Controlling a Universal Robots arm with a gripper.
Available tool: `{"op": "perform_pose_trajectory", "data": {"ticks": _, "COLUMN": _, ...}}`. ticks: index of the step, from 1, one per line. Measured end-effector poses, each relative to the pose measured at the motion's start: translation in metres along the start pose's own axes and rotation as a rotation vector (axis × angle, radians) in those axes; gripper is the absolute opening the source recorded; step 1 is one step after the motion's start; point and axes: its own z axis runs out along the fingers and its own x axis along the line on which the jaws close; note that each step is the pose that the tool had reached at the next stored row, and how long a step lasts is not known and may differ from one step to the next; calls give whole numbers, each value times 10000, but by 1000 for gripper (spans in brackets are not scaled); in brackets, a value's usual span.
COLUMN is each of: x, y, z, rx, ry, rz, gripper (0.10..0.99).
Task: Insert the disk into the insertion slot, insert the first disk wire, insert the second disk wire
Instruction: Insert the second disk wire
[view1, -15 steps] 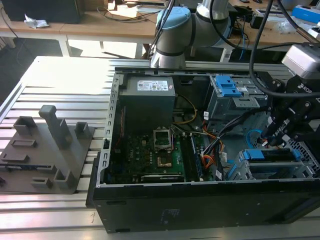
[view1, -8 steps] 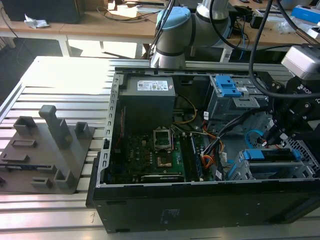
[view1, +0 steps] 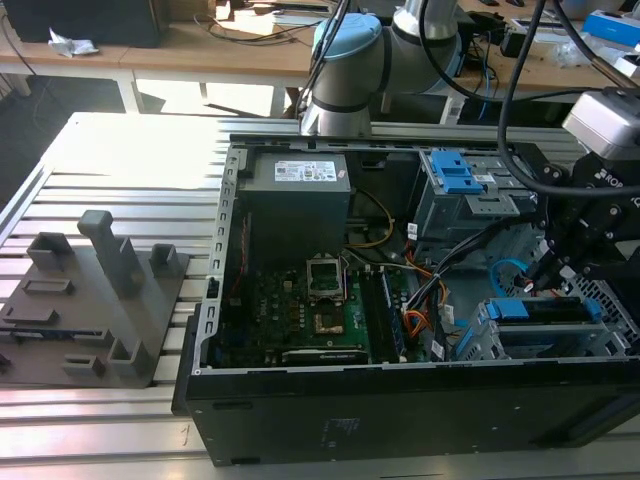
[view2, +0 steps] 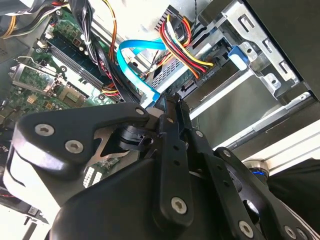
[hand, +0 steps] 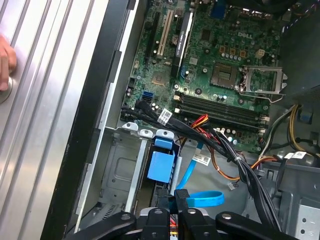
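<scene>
Gripper (view2: 172, 102) reaches down into the case beside the slot (view1: 540, 335), fingers pressed together on the blue wire (view2: 137, 60) at its plug. Disk (view1: 545, 310) sits in the slot, orange-red wire (view2: 182, 47) plugged into it.

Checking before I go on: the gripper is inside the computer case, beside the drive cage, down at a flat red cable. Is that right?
Not quite. The flat cable at the gripper is light blue, not red, as the second wrist view shows. The rest holds: the gripper is inside the computer case, beside the drive cage.
</scene>
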Motion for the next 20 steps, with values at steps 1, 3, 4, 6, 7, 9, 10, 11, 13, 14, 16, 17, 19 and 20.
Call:
{"op": "perform_pose_trajectory", "data": {"ticks": 1, "x": 16, "y": 3, "z": 1, "rx": 0, "ry": 0, "rz": 3, "gripper": 161}}
{"op": "perform_pose_trajectory", "data": {"ticks": 3, "x": 108, "y": 24, "z": 6, "rx": 0, "ry": -5, "rz": 35, "gripper": 161}}
{"op": "perform_pose_trajectory", "data": {"ticks": 4, "x": 132, "y": 30, "z": 9, "rx": -1, "ry": -6, "rz": 51, "gripper": 161}}
{"op": "perform_pose_trajectory", "data": {"ticks": 6, "x": 141, "y": 27, "z": 25, "rx": -1, "ry": -25, "rz": 165, "gripper": 161}}
{"op": "perform_pose_trajectory", "data": {"ticks": 7, "x": 142, "y": 25, "z": 31, "rx": -2, "ry": -34, "rz": 241, "gripper": 161}}
{"op": "perform_pose_trajectory", "data": {"ticks": 9, "x": 143, "y": 15, "z": 56, "rx": -1, "ry": -65, "rz": 414, "gripper": 161}}
{"op": "perform_pose_trajectory", "data": {"ticks": 10, "x": 145, "y": 6, "z": 71, "rx": -1, "ry": -87, "rz": 481, "gripper": 161}}
{"op": "perform_pose_trajectory", "data": {"ticks": 11, "x": 146, "y": 0, "z": 82, "rx": -3, "ry": -97, "rz": 517, "gripper": 161}}
{"op": "perform_pose_trajectory", "data": {"ticks": 13, "x": 149, "y": -23, "z": 145, "rx": -17, "ry": -120, "rz": 648, "gripper": 161}}
{"op": "perform_pose_trajectory", "data": {"ticks": 14, "x": 150, "y": -30, "z": 166, "rx": -22, "ry": -122, "rz": 706, "gripper": 161}}
{"op": "perform_pose_trajectory", "data": {"ticks": 16, "x": 151, "y": -40, "z": 175, "rx": -22, "ry": -135, "rz": 764, "gripper": 161}}
{"op": "perform_pose_trajectory", "data": {"ticks": 17, "x": 152, "y": -42, "z": 176, "rx": -22, "ry": -140, "rz": 774, "gripper": 161}}
{"op": "perform_pose_trajectory", "data": {"ticks": 19, "x": 153, "y": -47, "z": 175, "rx": -22, "ry": -149, "rz": 832, "gripper": 161}}
{"op": "perform_pose_trajectory", "data": {"ticks": 20, "x": 153, "y": -49, "z": 174, "rx": -21, "ry": -156, "rz": 874, "gripper": 161}}
